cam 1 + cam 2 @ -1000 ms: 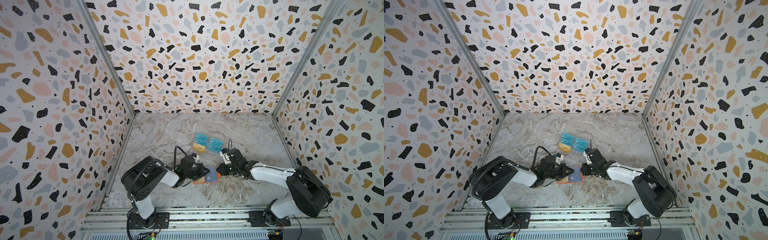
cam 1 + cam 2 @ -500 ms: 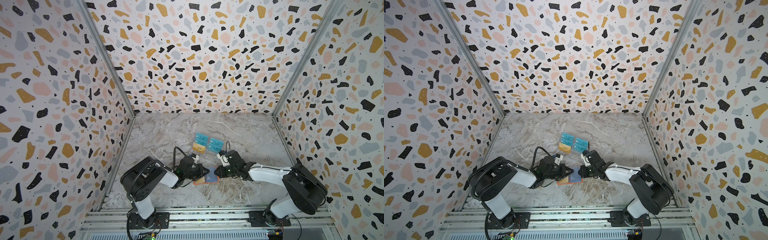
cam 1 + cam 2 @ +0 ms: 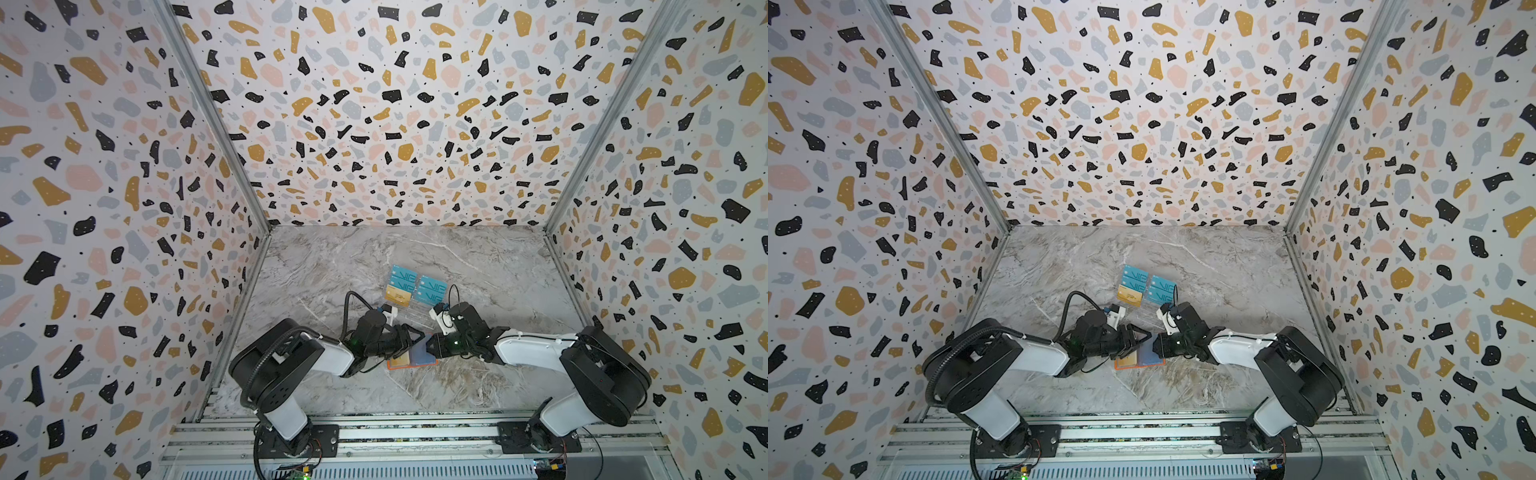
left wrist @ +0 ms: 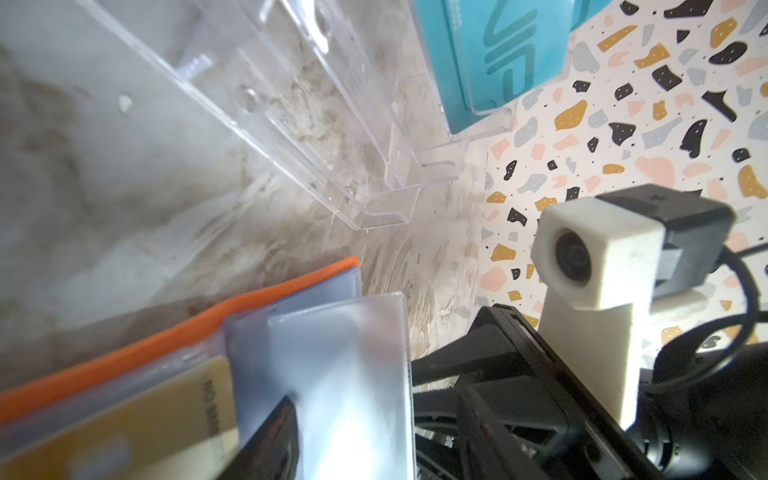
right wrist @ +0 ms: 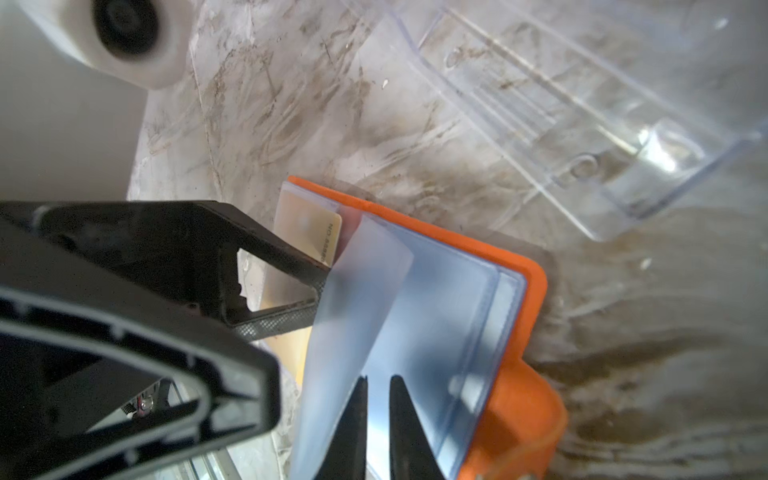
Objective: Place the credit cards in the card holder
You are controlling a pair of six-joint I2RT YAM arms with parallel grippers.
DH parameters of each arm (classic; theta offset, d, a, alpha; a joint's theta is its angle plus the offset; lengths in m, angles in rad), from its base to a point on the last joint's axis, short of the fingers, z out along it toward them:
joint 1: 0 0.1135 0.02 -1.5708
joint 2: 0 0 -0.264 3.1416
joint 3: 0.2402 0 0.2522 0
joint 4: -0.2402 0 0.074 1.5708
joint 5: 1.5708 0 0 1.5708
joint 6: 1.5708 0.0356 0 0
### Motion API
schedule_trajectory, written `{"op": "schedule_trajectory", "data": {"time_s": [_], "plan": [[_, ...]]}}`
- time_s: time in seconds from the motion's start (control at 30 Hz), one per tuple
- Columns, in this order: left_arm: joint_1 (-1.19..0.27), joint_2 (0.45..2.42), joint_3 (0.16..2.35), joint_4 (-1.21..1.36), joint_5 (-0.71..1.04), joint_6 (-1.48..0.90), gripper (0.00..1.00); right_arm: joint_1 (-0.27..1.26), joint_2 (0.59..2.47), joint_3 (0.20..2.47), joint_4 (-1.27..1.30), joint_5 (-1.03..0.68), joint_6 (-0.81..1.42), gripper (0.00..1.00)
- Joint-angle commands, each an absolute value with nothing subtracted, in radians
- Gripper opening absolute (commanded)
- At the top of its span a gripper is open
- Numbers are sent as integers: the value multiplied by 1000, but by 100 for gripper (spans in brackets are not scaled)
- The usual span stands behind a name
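The orange card holder (image 3: pixel 390 366) (image 3: pixel 1118 365) lies open on the marble between both arms, bluish sleeves up. A gold credit card (image 5: pixel 307 232) (image 4: pixel 166 415) sits partly in a sleeve of its left half. My left gripper (image 3: pixel 411 340) (image 5: pixel 289 345) stands open over that card, holding nothing; one of its fingers (image 4: pixel 276 432) shows behind a raised sleeve leaf. My right gripper (image 3: pixel 430 347) (image 5: pixel 378 384) is nearly closed on that translucent leaf (image 5: pixel 353 311), which stands up. More credit cards, teal VIP ones (image 3: pixel 432 289) (image 4: pixel 498 54) and a gold one (image 3: pixel 398 296), rest further back.
A clear acrylic tiered stand (image 3: pixel 411 316) (image 4: pixel 291 104) (image 5: pixel 582 124) carries the other cards just behind the card holder, close to both wrists. Terrazzo-patterned walls (image 3: pixel 395 124) enclose the marble table on three sides. A metal rail (image 3: pixel 415 436) runs along the front.
My left gripper has opened and let go of the gold card, which stays in the card holder. My right gripper has shifted slightly left, still closed on the sleeve leaf.
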State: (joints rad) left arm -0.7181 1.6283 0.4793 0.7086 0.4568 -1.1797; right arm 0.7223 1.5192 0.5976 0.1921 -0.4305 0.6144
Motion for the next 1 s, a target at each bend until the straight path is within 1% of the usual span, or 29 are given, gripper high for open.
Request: {"op": "schedule_trajectory", "data": {"time_s": [0.0,0.13,0.17,0.33,0.47,0.57,0.73,0.8,0.9,0.97], "plan": [[-735,1567,547,471,397,-1090,67,726,1500,591,233,-457,625,14],[-738,1502,604,168,266,-996,67,726,1514,588,254,-479,624,14],[-737,1496,612,130,256,-979,68,726,1515,587,262,-482,626,14],[-738,1470,603,121,257,-964,67,727,1528,592,286,-511,629,14],[-729,1392,580,171,264,-979,65,741,1547,611,293,-550,614,14],[-708,1323,560,176,271,-990,62,767,1575,628,308,-561,608,14],[-671,1218,526,129,269,-986,54,808,1621,659,351,-577,609,14],[-667,1198,533,78,255,-965,52,821,1635,671,359,-574,612,14],[-667,1190,547,18,238,-941,44,832,1664,692,352,-559,613,14],[-667,1191,537,36,245,-947,40,835,1686,704,336,-548,614,14]]}}
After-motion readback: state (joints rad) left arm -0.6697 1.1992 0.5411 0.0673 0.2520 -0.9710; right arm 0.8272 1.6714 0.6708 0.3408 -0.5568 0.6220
